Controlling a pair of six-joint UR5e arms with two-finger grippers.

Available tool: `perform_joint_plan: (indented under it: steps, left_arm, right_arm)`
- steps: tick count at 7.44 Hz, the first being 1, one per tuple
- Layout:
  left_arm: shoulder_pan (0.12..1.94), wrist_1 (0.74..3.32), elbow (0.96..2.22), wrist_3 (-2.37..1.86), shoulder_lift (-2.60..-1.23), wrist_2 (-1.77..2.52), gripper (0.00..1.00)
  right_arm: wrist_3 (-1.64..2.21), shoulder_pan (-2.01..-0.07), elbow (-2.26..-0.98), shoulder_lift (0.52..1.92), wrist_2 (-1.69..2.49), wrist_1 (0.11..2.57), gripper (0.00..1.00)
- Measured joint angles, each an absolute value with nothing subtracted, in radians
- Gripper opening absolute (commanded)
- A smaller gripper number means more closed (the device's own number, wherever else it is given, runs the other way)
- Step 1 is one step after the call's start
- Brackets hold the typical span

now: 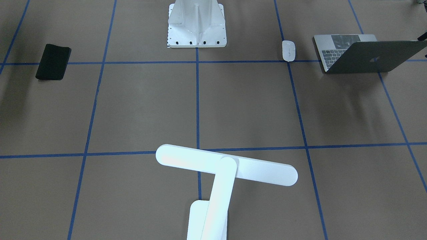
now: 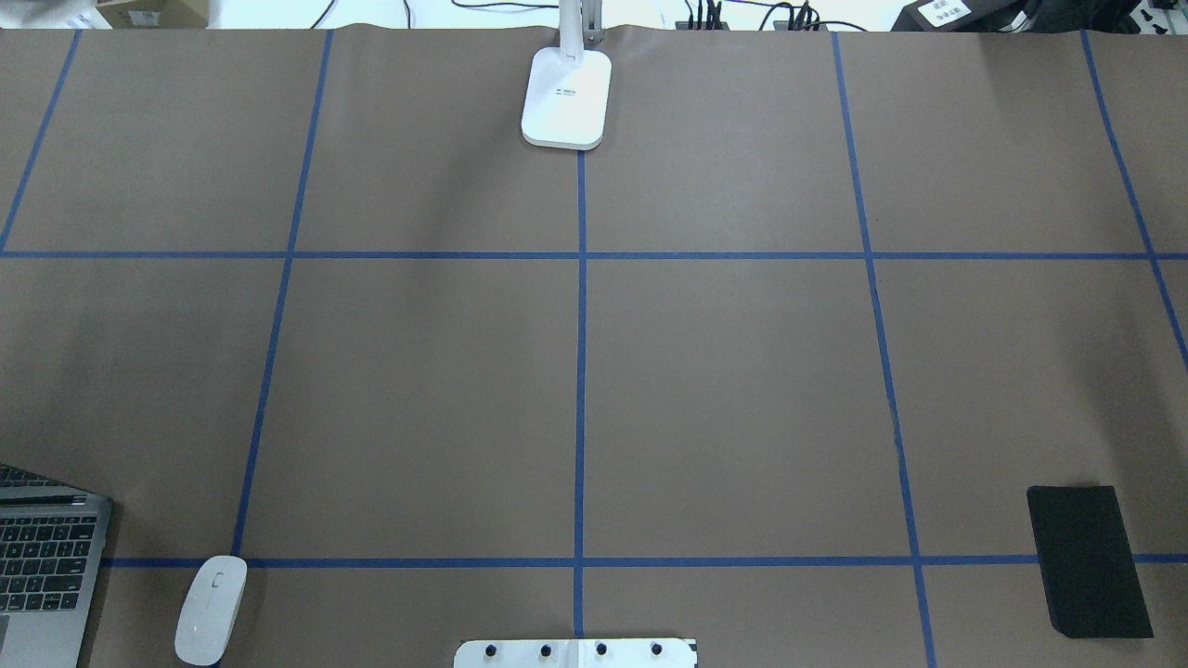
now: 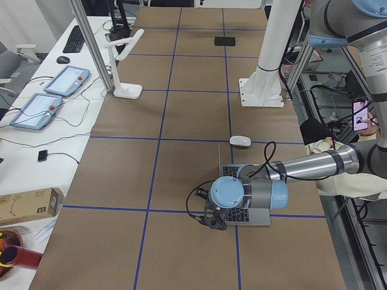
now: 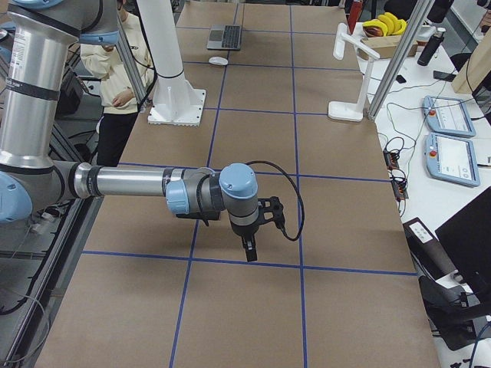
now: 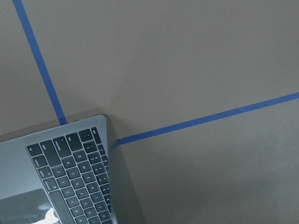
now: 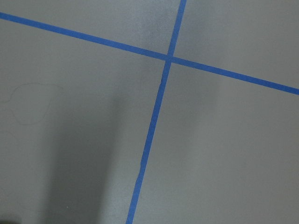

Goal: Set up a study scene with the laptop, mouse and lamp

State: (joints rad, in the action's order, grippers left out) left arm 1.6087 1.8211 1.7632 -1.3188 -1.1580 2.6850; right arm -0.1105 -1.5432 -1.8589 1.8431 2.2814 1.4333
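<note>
Left end effector (image 3: 213,224) and right end effector (image 4: 250,253) hover; we cannot tell their opening. Our mouse (image 1: 288,50) lies beside the laptop (image 1: 367,56).

We count one laptop (image 1: 363,55), one mouse (image 1: 288,50) and one lamp (image 1: 227,166). We also see one black pad (image 1: 53,62) and one white pedestal (image 1: 196,26).

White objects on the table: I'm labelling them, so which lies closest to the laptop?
The mouse, a small glossy oval just beside the laptop. The lamp and the ribbed pedestal are far larger and farther off.
</note>
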Motion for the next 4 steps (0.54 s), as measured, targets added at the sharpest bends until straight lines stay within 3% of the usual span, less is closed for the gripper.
perform_joint_plan:
  steps: [2,3,4]
  left_arm:
    - [1.526,1.897,1.764,-1.385,-1.158,2.683,0.99]
    - [1.485,1.955,1.764,-1.440,-1.158,2.681,0.86]
    - [1.463,1.989,1.763,-1.476,-1.158,2.681,0.37]
  right_arm:
    - [-0.110,-1.543,-1.861,1.845,2.282,1.433,1.00]
    - [-0.110,-1.543,-1.861,1.845,2.282,1.433,1.00]
    - [-0.110,-1.543,-1.861,1.845,2.281,1.433,1.00]
